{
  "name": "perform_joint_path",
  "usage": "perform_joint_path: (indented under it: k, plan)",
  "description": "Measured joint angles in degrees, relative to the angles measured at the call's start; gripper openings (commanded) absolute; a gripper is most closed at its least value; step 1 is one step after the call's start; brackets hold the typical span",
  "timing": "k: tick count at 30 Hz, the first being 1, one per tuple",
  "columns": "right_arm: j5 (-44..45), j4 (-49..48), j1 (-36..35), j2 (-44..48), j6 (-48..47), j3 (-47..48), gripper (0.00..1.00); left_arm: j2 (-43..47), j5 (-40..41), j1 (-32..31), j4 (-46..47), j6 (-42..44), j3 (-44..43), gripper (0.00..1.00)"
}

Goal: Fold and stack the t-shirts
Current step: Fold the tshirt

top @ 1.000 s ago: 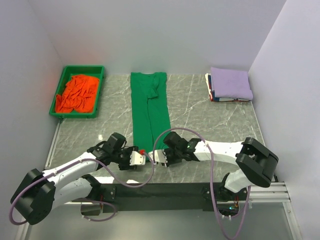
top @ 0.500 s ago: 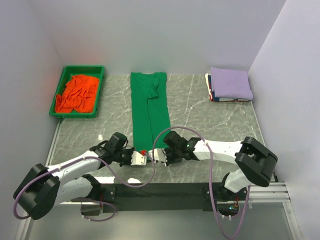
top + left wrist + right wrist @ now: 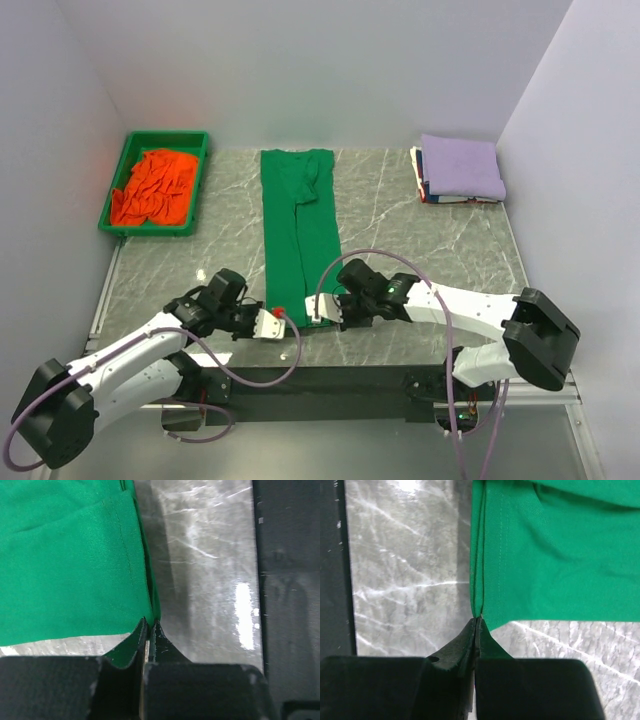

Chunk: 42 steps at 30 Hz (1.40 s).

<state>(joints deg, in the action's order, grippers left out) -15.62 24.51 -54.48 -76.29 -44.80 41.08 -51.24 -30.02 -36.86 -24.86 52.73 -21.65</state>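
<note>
A bright green t-shirt (image 3: pixel 298 225) lies as a long narrow strip down the middle of the table. Its near hem reaches both grippers. My left gripper (image 3: pixel 280 314) is shut on the hem's near left corner. In the left wrist view the green t-shirt (image 3: pixel 70 570) runs into the pinched left gripper (image 3: pixel 150 626). My right gripper (image 3: pixel 316 311) is shut on the near right corner, and the right wrist view shows the green t-shirt (image 3: pixel 550 550) ending at the closed right gripper (image 3: pixel 478 621). An orange t-shirt (image 3: pixel 152 187) lies crumpled at the back left. A lavender t-shirt (image 3: pixel 462 165) tops a folded stack.
The orange shirt sits in a green plastic tray (image 3: pixel 165 135) at the back left corner. The folded stack (image 3: pixel 425 190) stands at the back right by the wall. The black mounting rail (image 3: pixel 330 380) runs along the near table edge behind both grippers.
Both grippers have shut on the green shirt's near hem corners. Both arms rose slightly, the right elbow swinging outward to the right.
</note>
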Motion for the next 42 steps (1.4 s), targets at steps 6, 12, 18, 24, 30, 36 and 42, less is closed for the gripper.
perform_joint_path:
  k: [6,12,18,24,30,36,42]
  plan:
    - [-0.2,3.3,0.3,3.6,-0.1,0.8,0.00,1.6,-1.3,0.2,-4.0,-1.4,-3.2,0.01]
    - [-0.2,5.3,4.4,4.2,-3.5,4.8,0.00,-0.4,-2.0,3.8,-4.6,-1.4,-7.4,0.01]
    - [-1.6,6.5,10.7,-2.5,-8.2,13.3,0.00,-10.5,-3.0,10.5,-2.5,1.3,-12.5,0.01]
    - [-3.1,7.1,16.0,-11.7,-14.3,22.7,0.00,-22.8,-3.7,17.3,1.1,6.2,-21.5,0.01]
    - [-4.4,8.7,20.7,-22.1,-19.0,33.5,0.00,-35.0,-3.8,21.0,4.3,9.7,-31.3,0.01]
    - [-5.4,10.6,24.7,-32.6,-21.8,45.5,0.00,-46.4,-4.6,23.6,4.8,12.2,-41.9,0.01]
    - [-6.5,12.2,26.7,-40.2,-23.7,54.9,0.00,-54.5,-4.7,25.5,5.0,13.5,-50.0,0.01]
